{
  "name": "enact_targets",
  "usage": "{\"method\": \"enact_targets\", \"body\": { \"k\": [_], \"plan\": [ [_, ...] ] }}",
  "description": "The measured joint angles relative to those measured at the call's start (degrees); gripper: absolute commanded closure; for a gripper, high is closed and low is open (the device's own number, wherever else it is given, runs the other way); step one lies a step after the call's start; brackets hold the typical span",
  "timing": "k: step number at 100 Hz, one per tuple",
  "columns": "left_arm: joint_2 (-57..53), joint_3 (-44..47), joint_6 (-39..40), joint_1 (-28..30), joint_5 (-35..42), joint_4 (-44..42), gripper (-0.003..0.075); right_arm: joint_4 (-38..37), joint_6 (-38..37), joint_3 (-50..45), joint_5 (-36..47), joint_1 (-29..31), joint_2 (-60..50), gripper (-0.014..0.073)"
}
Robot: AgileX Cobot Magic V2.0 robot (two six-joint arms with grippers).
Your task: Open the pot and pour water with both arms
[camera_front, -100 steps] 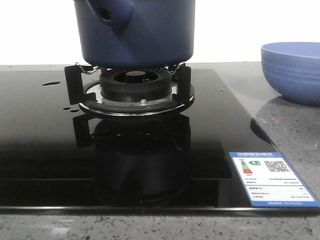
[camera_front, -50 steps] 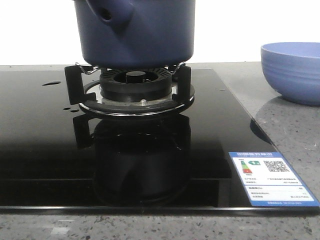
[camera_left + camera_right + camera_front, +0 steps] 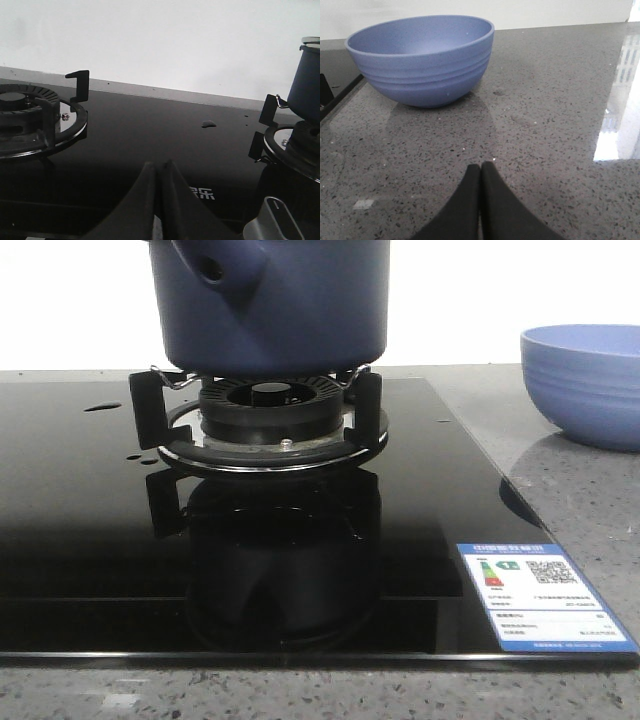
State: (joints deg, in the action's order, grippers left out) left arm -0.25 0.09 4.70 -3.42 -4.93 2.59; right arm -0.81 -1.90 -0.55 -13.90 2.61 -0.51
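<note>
Black glass hob (image 3: 80,540) carries the pot (image 3: 270,305) (bowl (image 3: 585,380) beside); both end effectors (image 3: 160,172) (image 3: 480,172) pinched closed, empty.

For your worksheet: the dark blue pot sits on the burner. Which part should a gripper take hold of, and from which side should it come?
Grip the stubby handle of the pot. It juts out from the wall toward the camera and the robot's left, with a round hole, giving closed-in fingers something narrow to clamp; the round body looks too wide. The left gripper, now shut, probably suits best, coming from the front left.

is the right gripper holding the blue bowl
No, the right gripper is shut on nothing above the grey countertop, with the blue bowl standing apart beyond it.
</note>
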Motion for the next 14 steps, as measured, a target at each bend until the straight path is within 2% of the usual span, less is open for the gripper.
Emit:
{"method": "enact_targets", "body": {
  "k": [14],
  "plan": [
    [0.00, 0.00, 0.00, 0.00, 0.00, 0.00, 0.0739, 0.00, 0.00, 0.00, 0.00, 0.00, 0.00, 0.0660]
  ]
}}
